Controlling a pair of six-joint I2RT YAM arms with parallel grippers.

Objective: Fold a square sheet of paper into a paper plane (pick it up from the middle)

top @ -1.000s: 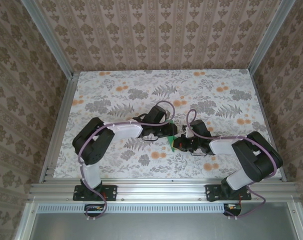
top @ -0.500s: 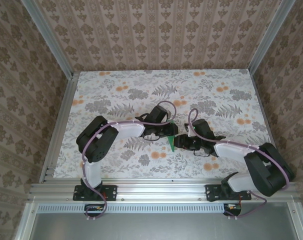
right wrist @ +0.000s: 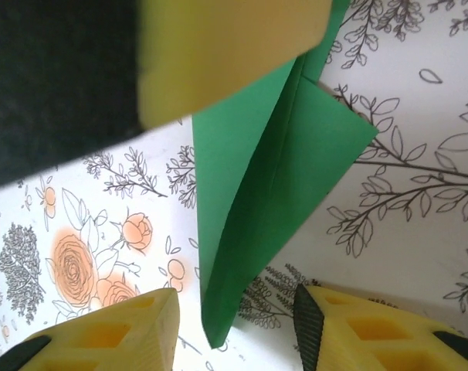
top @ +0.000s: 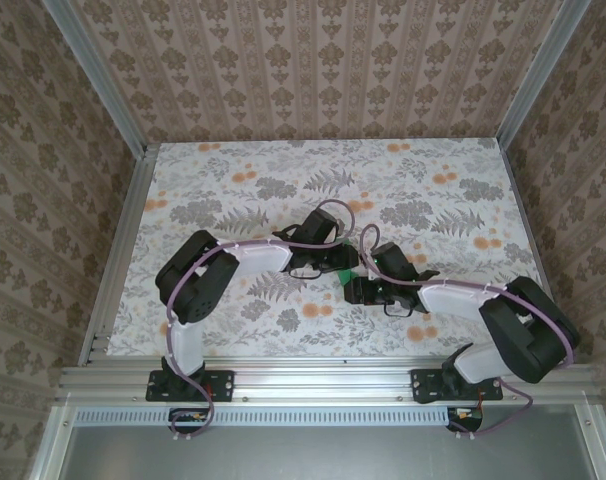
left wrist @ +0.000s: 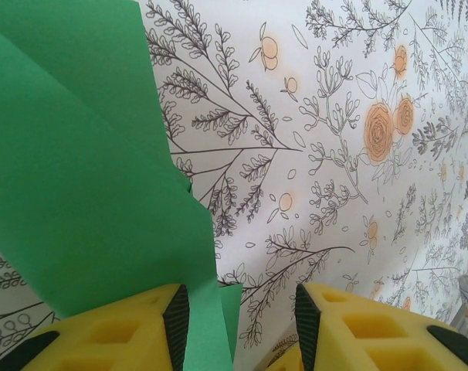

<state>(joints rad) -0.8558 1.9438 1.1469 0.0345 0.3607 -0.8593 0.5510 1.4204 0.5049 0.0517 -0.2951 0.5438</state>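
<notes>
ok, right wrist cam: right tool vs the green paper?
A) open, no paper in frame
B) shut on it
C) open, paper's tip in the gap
C: the right tool stands open, and the paper points its tip into the gap between the jaws, with table showing beside it.

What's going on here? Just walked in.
Paper folding, partway through. The green paper, already creased into a pointed shape, sits mid-way across the floral table, where both hands meet. The left hand is open with the paper against one finger. The right hand is open too, with the paper's tip between its fingers. Neither clamps it.
</notes>
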